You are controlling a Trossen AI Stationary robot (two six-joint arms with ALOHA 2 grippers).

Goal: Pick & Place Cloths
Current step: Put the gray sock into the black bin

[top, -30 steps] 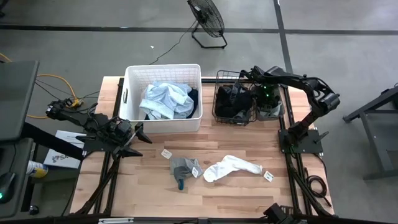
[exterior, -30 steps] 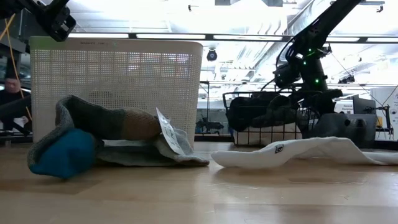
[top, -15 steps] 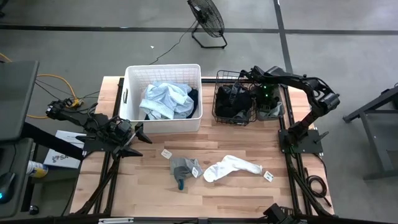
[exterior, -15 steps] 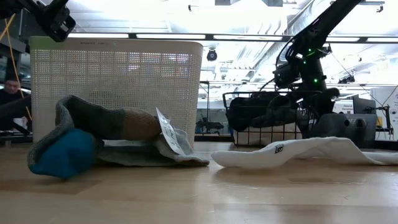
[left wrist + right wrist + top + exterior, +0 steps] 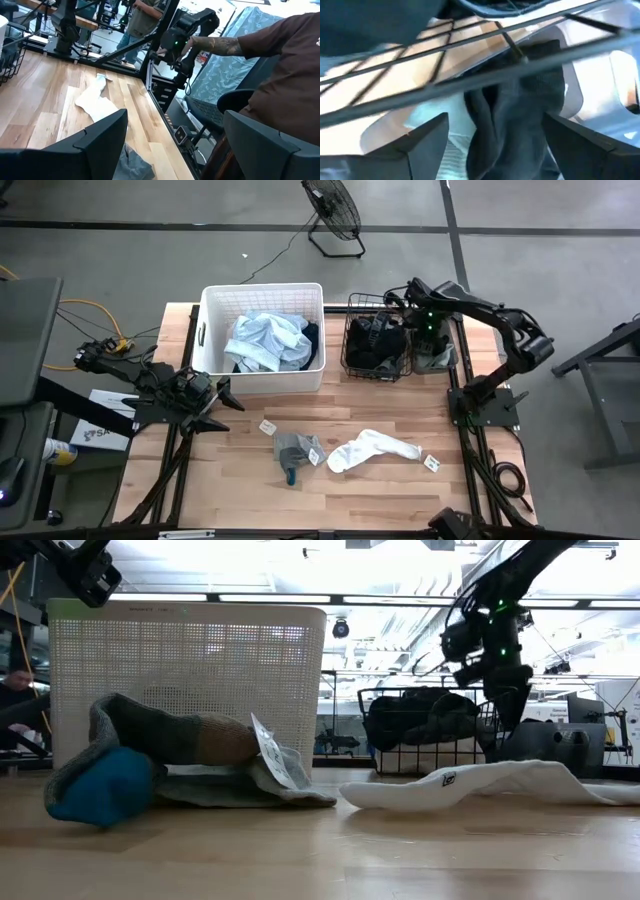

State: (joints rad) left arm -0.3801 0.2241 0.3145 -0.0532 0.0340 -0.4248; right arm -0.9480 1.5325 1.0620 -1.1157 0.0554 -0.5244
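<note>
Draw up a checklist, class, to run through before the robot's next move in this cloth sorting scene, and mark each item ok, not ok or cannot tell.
1. Right gripper jaws open and holding nothing: ok, the right wrist view shows a gap between them.
2. Right gripper free of the wire basket: cannot tell; the low view shows it down at the rim, and the wrist view has wire right in front of it.
3. Left gripper jaws open, waiting at the table's left edge: ok.
4. White cloth lying loose on the table: ok.
5. Grey cloth apart from the white cloth: ok.
6. Tub has room for more: ok.
</note>
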